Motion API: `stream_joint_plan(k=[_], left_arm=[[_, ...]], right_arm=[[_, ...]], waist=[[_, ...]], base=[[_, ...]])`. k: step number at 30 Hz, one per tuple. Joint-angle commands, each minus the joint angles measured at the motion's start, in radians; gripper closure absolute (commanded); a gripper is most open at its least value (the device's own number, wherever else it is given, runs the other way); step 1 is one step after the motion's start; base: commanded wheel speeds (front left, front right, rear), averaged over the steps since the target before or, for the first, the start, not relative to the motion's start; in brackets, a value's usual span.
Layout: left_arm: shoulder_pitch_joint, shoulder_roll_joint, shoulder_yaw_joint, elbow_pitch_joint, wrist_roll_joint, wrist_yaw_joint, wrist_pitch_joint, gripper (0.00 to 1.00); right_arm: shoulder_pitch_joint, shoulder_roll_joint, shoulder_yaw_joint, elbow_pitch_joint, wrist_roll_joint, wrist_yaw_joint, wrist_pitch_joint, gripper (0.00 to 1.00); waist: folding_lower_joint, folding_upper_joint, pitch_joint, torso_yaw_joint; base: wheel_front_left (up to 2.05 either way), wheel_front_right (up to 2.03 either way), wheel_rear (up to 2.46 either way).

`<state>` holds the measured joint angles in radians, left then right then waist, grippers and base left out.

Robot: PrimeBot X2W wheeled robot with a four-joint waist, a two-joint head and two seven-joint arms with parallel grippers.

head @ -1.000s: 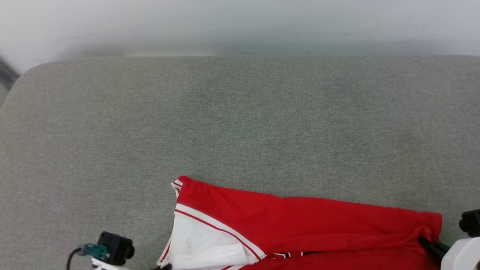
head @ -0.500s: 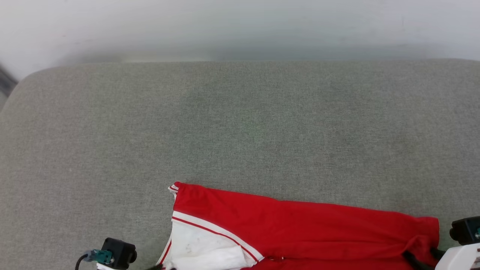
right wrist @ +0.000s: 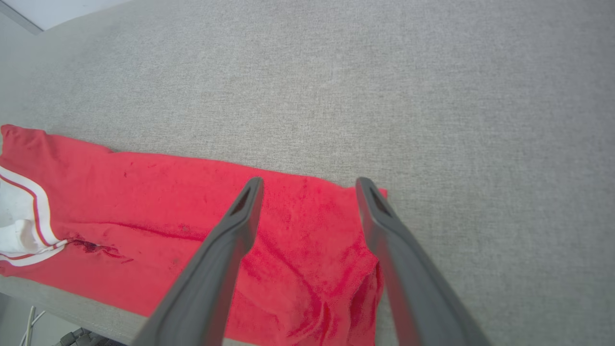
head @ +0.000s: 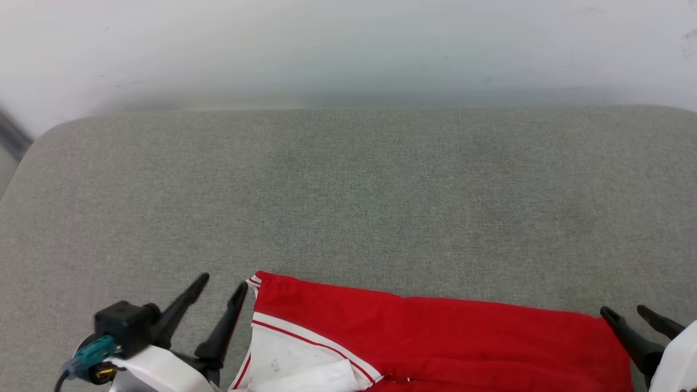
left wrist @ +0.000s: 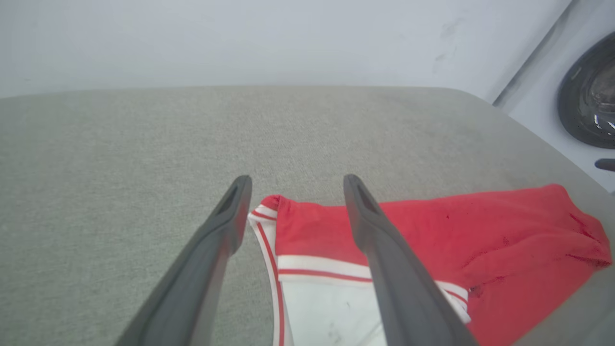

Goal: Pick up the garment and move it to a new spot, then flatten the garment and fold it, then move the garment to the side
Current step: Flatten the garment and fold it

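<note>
Grey cloth-covered desk (head: 348, 190) stood against a white wall (head: 348, 49). Red shirt (head: 446, 337) with white sleeve lay flat along the near edge. Left hand (head: 223, 282) was wide open, empty, at the sleeve-side corner; right hand (head: 624, 311) was wide open, empty, over the opposite end

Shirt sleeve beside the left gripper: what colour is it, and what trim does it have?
The sleeve is white, with red-and-white striped trim. The left wrist view shows it best.
</note>
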<state>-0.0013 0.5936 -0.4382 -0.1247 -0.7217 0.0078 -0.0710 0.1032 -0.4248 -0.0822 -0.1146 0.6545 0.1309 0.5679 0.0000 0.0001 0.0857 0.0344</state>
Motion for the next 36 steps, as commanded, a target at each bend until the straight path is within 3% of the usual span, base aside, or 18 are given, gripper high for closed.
stream_joint_plan(k=[1,6,11,15,20,25,36], left_arm=[[-0.007,-0.014,0.018,0.005,0.007,0.014,-0.042,0.00],[0.022,-0.062,0.088,0.014,0.026,0.054,-0.166,0.00],[0.057,-0.115,0.165,0.020,0.095,0.086,-0.194,0.00],[0.093,-0.186,0.254,-0.004,0.184,0.079,-0.195,0.00],[0.132,-0.296,0.377,-0.030,0.262,0.021,-0.195,0.00],[0.135,-0.359,0.433,-0.005,0.342,-0.053,-0.195,0.00],[0.088,-0.438,0.486,0.029,0.416,-0.131,-0.194,0.00]], right_arm=[[0.006,0.019,-0.014,-0.020,-0.013,0.000,0.014,0.00],[0.035,0.100,-0.074,-0.062,-0.067,0.000,0.060,0.00],[0.064,0.190,-0.144,-0.072,-0.139,0.000,0.103,0.00],[0.079,0.242,-0.195,-0.066,-0.198,0.000,0.129,0.00],[0.086,0.271,-0.243,-0.043,-0.271,0.000,0.142,0.00],[0.077,0.303,-0.256,0.002,-0.287,0.000,0.147,0.00],[0.022,0.326,-0.248,0.137,-0.287,0.000,0.141,0.00]], waist=[[0.0000,-0.0001,-0.004,0.001],[0.0000,-0.0001,-0.011,0.007],[0.0000,-0.0001,-0.010,0.014],[0.0000,-0.0001,-0.005,0.020],[0.0000,-0.0001,0.008,0.025],[0.0000,-0.0001,0.023,0.034],[0.0000,-0.0001,0.065,0.051]], base=[[0.00,0.00,0.00],[0.00,0.00,0.00],[0.00,0.00,0.00],[0.00,0.00,0.00],[0.00,0.00,0.00],[0.00,0.00,0.00],[0.00,0.00,0.00]])
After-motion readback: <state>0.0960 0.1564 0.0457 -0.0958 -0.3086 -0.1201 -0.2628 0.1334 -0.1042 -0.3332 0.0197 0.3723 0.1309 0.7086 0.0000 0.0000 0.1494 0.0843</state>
